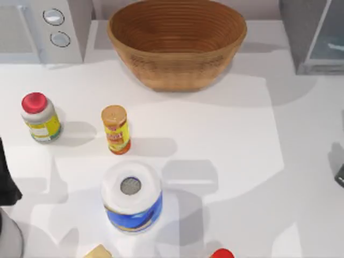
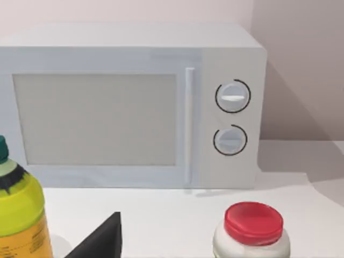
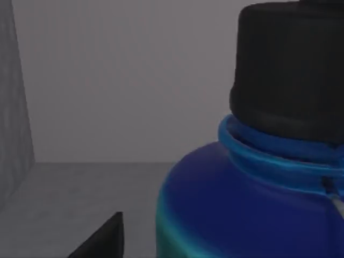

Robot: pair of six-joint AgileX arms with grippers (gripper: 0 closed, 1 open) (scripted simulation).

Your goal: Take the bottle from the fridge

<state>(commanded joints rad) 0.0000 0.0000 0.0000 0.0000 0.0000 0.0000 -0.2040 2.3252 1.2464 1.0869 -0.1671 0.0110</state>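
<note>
- Standing inside the fridge's grey interior, the blue bottle (image 3: 242, 209) with a teal lower band and a dark round cap appears very close to the right wrist camera, upright on the grey floor of the compartment, with plain grey walls behind and beside it.
- The fridge (image 1: 314, 35), a dark grey box-shaped cabinet with a pale bluish glassy door panel in a light grey frame, sits at the far right corner of the white desk (image 1: 226, 161).
- One dark fingertip (image 3: 102, 239) of the right gripper shows beside the bottle; whether the right gripper is released or clenched cannot be told.
- The left arm (image 1: 8, 177) is at the desk's left edge; one dark fingertip (image 2: 102, 239) shows, and the left gripper's state cannot be told.
- The left wrist view faces a white box with two round knobs (image 2: 134, 105) and a red-capped jar (image 2: 252, 228).
- A woven brown basket (image 1: 177, 40) stands at the far middle of the desk.
</note>
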